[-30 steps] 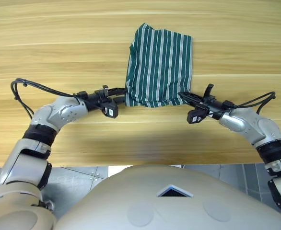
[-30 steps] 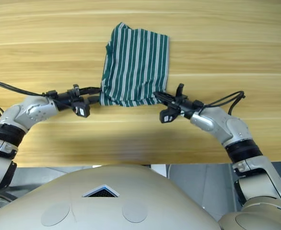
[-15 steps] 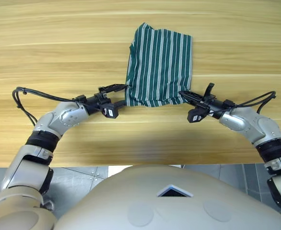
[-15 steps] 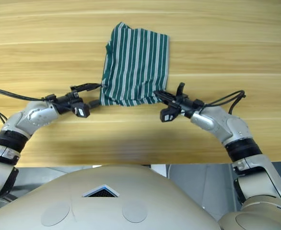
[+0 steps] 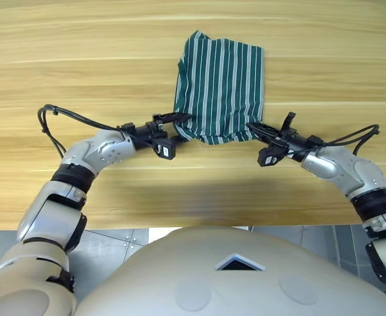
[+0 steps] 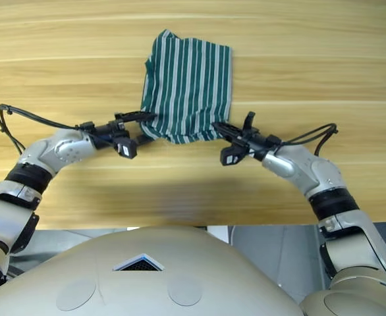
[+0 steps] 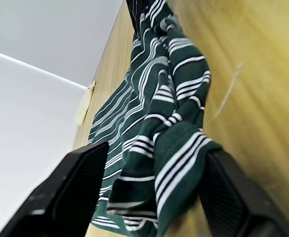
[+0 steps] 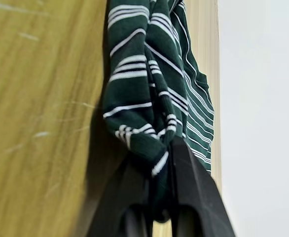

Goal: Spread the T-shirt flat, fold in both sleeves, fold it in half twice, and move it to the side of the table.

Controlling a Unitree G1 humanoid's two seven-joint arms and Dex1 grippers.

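Eye views, T-shirt (image 5: 220,85): a folded, roughly rectangular green piece with white stripes is seen lying on the bench (image 5: 81,52), ahead of both arms and between them.
Eye views, left end effector (image 5: 182,128): it is placed at the near left corner of the T-shirt. Its fingers are held apart, one above the cloth edge and one below it, with the corner lying between them.
Eye views, right end effector (image 5: 251,128): it is placed at the near right corner of the T-shirt, where its fingers are clamped on the cloth.
Eye views, near edge: the hem between the two end effectors is seen bunched and curved rather than straight.
Left wrist view, T-shirt (image 7: 154,98): a rumpled fold is seen running away from the camera along the bench (image 7: 253,74).
Left wrist view, fingers (image 7: 70,182): the two dark pads are spread wide, and the bunched corner lies in the gap between them, close against both.
Right wrist view, T-shirt (image 8: 144,84): the cloth is gathered into a narrow ridge on the bench (image 8: 36,98).
Right wrist view, fingers (image 8: 194,197): they are closed together on the striped corner, which is pinched between the tips.
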